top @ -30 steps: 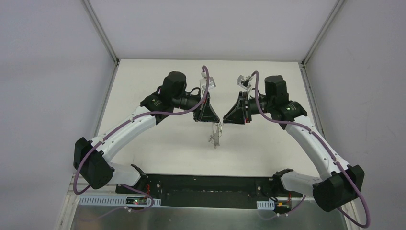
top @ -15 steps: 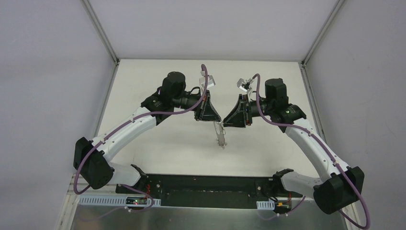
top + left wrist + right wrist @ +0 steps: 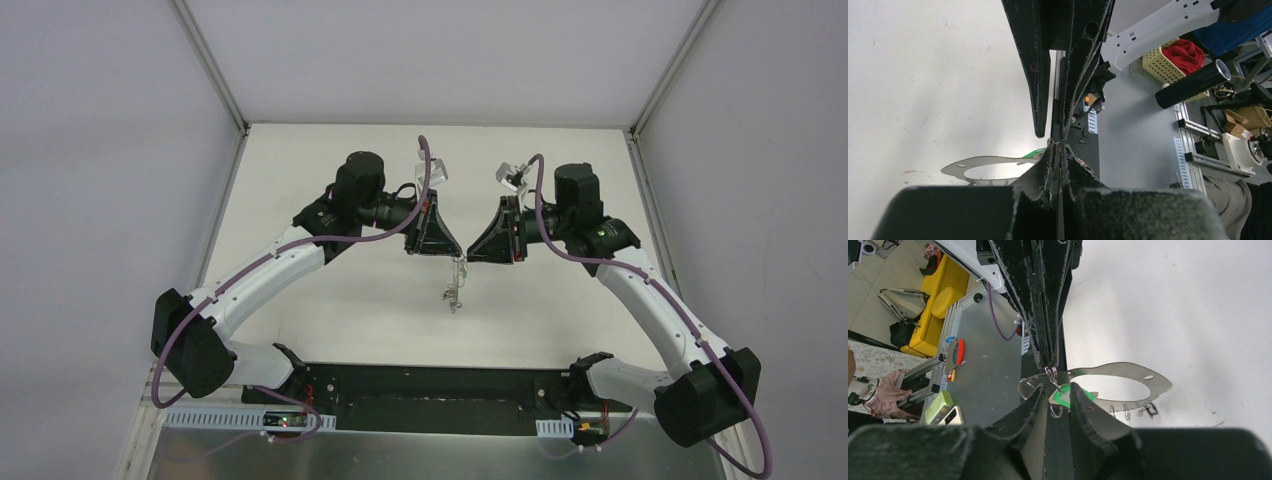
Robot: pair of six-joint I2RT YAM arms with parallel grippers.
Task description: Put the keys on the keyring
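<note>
Your left gripper [image 3: 1058, 150] is pressed fully together on the ring [image 3: 1128, 369], nipping it at one edge. In the overhead view the loop hangs at 6 o'clock below the meeting fingertips, over the table [image 3: 1173, 300]. Your right gripper [image 3: 1058, 392] faces it tip to tip, jaws part spread, with the green head of the key [image 3: 1067, 399] lying between them. You cannot tell from these views whether they actually pinch it. In the right wrist view the loop runs off toward 3 o'clock from the key, with small rings strung along its 5 o'clock side.

Expect both pieces to be very light, hard and slick. The ring is thin metal that will likely swing or twist at the slightest nudge, and the key could pivot or squirt out of the pads. Take the key by the flat faces of its plastic head, without covering whatever hole must take the wire. Hold the ring close to its opening, where it should flex least.
</note>
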